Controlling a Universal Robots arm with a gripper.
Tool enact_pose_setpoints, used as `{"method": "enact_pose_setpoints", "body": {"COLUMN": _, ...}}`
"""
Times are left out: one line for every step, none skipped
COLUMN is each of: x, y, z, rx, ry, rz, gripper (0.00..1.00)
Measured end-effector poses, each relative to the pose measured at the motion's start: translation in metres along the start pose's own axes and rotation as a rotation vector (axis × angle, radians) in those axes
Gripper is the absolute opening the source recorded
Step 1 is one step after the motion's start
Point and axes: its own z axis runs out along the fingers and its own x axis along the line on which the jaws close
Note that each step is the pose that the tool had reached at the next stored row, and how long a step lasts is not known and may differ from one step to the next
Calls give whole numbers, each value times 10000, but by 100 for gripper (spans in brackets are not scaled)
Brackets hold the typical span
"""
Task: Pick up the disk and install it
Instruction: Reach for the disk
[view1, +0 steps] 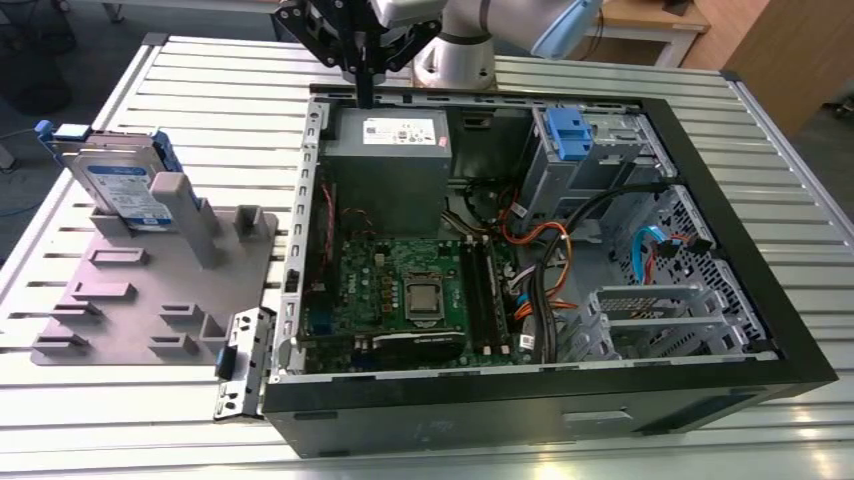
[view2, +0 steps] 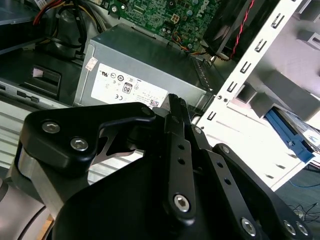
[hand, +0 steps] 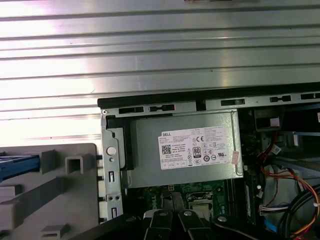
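Your pincer (view1: 363, 98) hung closed and empty by the power supply (view1: 400, 140), well apart from the disk (view1: 120, 185); pickup was unstarted and would need it opened.

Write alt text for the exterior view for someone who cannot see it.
The gripper hangs empty above one edge of an open computer case, over its grey power supply. The disk, silver with blue rails, stands on edge in a grey holder on the slatted table at the exterior view's left, untouched.
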Motion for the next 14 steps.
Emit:
{"method": "enact_pose_setpoints", "body": {"x": 0, "y": 0, "z": 0, "rx": 0, "ry": 0, "rz": 0, "gripper": 11}}
{"method": "enact_pose_setpoints", "body": {"x": 2, "y": 0, "z": 0, "rx": 1, "ry": 0, "rz": 1, "gripper": 11}}
{"method": "enact_pose_setpoints", "body": {"x": 5, "y": 0, "z": 0, "rx": 0, "ry": -1, "rz": 1, "gripper": 11}}
{"method": "enact_pose_setpoints", "body": {"x": 9, "y": -1, "z": 0, "rx": 0, "ry": 0, "rz": 2, "gripper": 11}}
{"method": "enact_pose_setpoints", "body": {"x": 14, "y": -1, "z": 0, "rx": 0, "ry": 0, "rz": 1, "gripper": 11}}
{"method": "enact_pose_setpoints", "body": {"x": 21, "y": -2, "z": -1, "rx": 0, "ry": 0, "rz": 1, "gripper": 11}}
{"method": "enact_pose_setpoints", "body": {"x": 30, "y": -2, "z": -1, "rx": 1, "ry": 0, "rz": 0, "gripper": 11}}
{"method": "enact_pose_setpoints", "body": {"x": 40, "y": -3, "z": -1, "rx": 0, "ry": 0, "rz": 1, "gripper": 11}}
{"method": "enact_pose_setpoints", "body": {"x": 51, "y": -4, "z": -1, "rx": 0, "ry": -1, "rz": 1, "gripper": 11}}
{"method": "enact_pose_setpoints", "body": {"x": 62, "y": -5, "z": -2, "rx": 0, "ry": 0, "rz": 1, "gripper": 11}}
{"method": "enact_pose_setpoints", "body": {"x": 74, "y": -6, "z": -2, "rx": 0, "ry": 0, "rz": 1, "gripper": 11}}
{"method": "enact_pose_setpoints", "body": {"x": 86, "y": -6, "z": -2, "rx": 0, "ry": -1, "rz": 0, "gripper": 11}}
{"method": "enact_pose_setpoints", "body": {"x": 97, "y": -7, "z": -3, "rx": 0, "ry": 0, "rz": 0, "gripper": 11}}
{"method": "enact_pose_setpoints", "body": {"x": 107, "y": -8, "z": -3, "rx": 0, "ry": 0, "rz": 0, "gripper": 11}}
